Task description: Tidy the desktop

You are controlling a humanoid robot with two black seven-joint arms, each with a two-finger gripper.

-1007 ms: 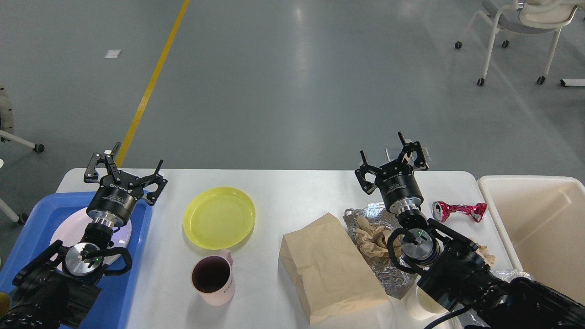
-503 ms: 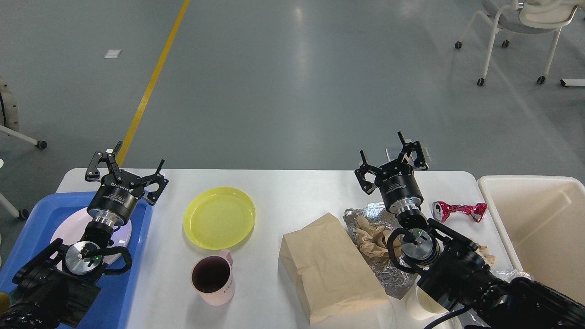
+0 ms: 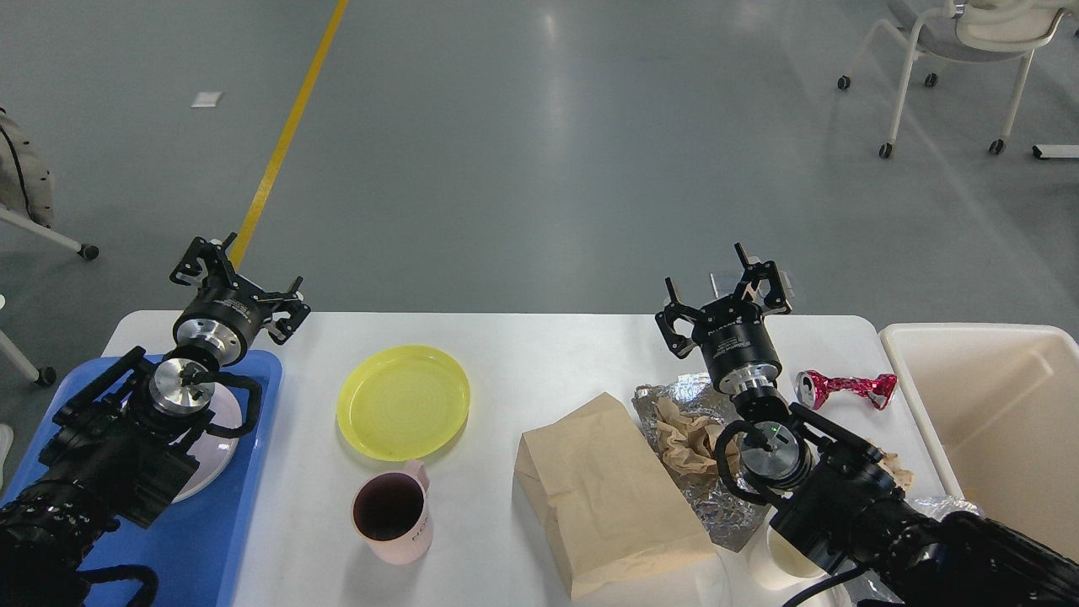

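Observation:
The white desktop (image 3: 539,346) holds a yellow plate (image 3: 403,402), a pink mug (image 3: 393,512), a brown paper bag (image 3: 607,493), crumpled foil (image 3: 674,392) with a wad of brown paper (image 3: 687,438) on it, and a crushed pink can (image 3: 845,388). My left gripper (image 3: 240,284) is open and empty above the far edge of the table, past the blue tray (image 3: 202,539). Open and empty as well, my right gripper (image 3: 723,297) hangs above the far edge behind the foil.
A white plate (image 3: 209,455) lies in the blue tray, mostly hidden by my left arm. A beige bin (image 3: 927,405) stands at the table's right end. A white paper cup (image 3: 771,558) sits under my right arm. Wheeled chairs stand on the floor beyond.
My left arm has reached forward, shifting its gripper only a little above the table's far edge. The right arm has stayed still.

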